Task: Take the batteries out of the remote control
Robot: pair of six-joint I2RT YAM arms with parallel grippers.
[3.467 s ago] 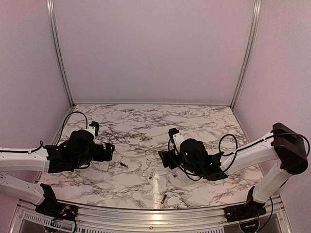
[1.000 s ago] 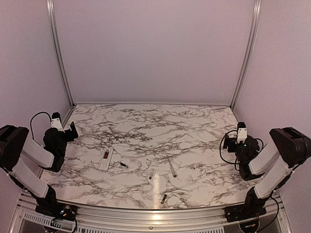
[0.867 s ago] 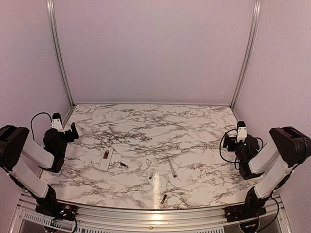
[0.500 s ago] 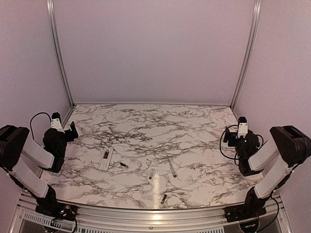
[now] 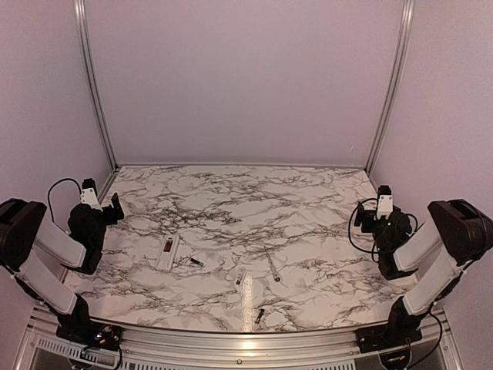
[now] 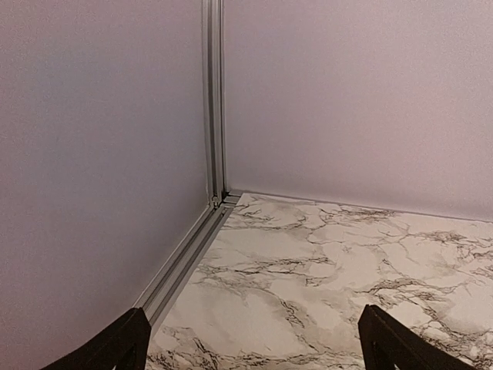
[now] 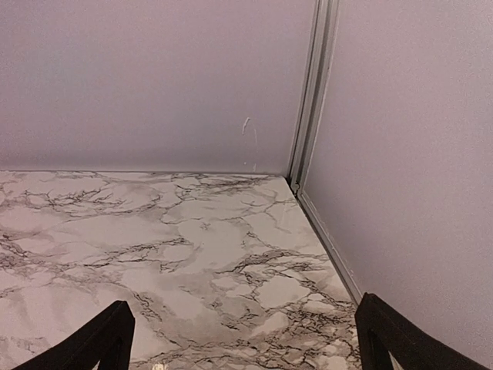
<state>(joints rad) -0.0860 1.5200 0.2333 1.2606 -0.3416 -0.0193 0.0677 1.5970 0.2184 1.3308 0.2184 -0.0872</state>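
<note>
Pulling both arms back from the middle of the surface [image 5: 254, 193] is what has just changed. 3.5 s ago the left one hung high near the remote [image 5: 168, 252] and the right one farther right. Now my left pincer [image 5: 115, 205] sits well left of the remote and my right pincer [image 5: 360, 220] well right of it. Both pincers are spread wide and hold nothing. 1 battery [image 5: 196, 262] lies just right of the remote, and the 2nd battery [image 5: 259, 315] lies farther right and nearer my bases. I judge the unloading done. The remote's dark-red recess [image 5: 169, 247] faces up. I see no battery in it, though it is too small to be sure.
</note>
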